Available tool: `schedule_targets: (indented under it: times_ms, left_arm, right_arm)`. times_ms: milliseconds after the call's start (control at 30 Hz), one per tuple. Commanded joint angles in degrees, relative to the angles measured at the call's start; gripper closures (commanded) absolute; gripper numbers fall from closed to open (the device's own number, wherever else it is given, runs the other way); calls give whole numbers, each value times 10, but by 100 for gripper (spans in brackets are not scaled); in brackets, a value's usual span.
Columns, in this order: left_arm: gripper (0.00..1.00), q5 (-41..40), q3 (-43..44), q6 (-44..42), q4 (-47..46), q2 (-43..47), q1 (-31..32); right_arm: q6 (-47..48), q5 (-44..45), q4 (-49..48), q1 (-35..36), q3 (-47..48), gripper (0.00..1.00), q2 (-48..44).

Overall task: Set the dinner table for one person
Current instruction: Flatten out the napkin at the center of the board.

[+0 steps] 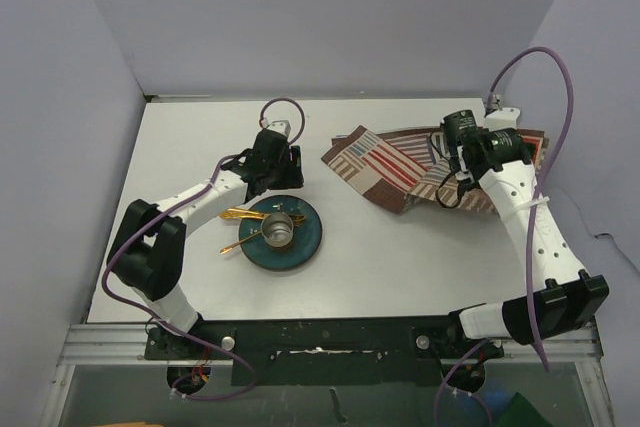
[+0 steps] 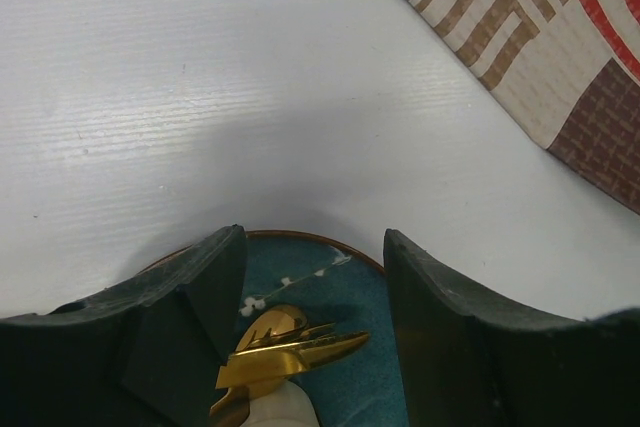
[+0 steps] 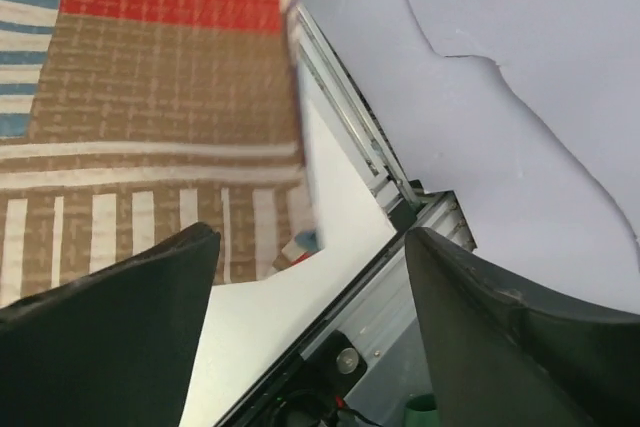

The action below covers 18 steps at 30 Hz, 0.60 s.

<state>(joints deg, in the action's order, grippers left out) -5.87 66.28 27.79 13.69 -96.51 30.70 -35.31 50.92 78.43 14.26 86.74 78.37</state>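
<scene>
One white worktop (image 1: 380,267), the dinner table being set, fills the top view from the arm bases to the back wall and carries everything else. Toward 2 o'clock from its middle lies the striped patchwork placemat (image 1: 385,169). It is rumpled and folded over itself, and its outer end runs close to the rail at 3 o'clock. Bunched like that it cannot take a place setting, so I judge that flattening and squaring it is the step in hand.

The right end effector (image 3: 312,247) hangs over the mat's 3 o'clock part. Its jaws are spread wide with nothing between them, and the cloth's edge is just ahead, so it seems placed to take that edge.

At 8 o'clock from the middle sits the teal plate (image 1: 308,245), off the mat, probably parked until the cloth lies flat. The left end effector (image 2: 312,247) hovers at the plate's 12 o'clock rim, likewise released, with its jaws well above the table, just beyond the rim.

A small metal cup (image 1: 279,231) stands on the plate. Gold cutlery (image 1: 238,215) rests across its 9 o'clock side, handles overhanging the worktop. Stacked so, the set could travel together, though the pieces may slide.
</scene>
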Motion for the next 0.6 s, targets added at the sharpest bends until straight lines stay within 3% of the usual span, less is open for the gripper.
schedule_targets:
  times_ms: [0, 33, 233, 367, 433, 567]
  left_arm:
    - [44, -2, 27, -8, -20, 16, 2]
    - [44, -1, 27, -7, -20, 16, 2]
    - [44, -3, 29, -9, -19, 15, 4]
    - [44, 1, 32, -9, -20, 11, 5]
    - [44, 8, 33, -9, -23, 9, 4]
    - [44, 52, 20, -9, -64, 14, 5]
  right_arm:
    - [-18, 24, 28, -2, 12, 9, -40]
    - [-14, 25, 26, -2, 17, 1, -44]
    - [20, 15, -7, 1, 68, 1, -66]
    - [97, -107, -119, 0, 46, 14, -66]
    - [115, -165, -170, -1, 21, 30, -47]
    - [151, -278, -263, -8, -25, 88, 30]
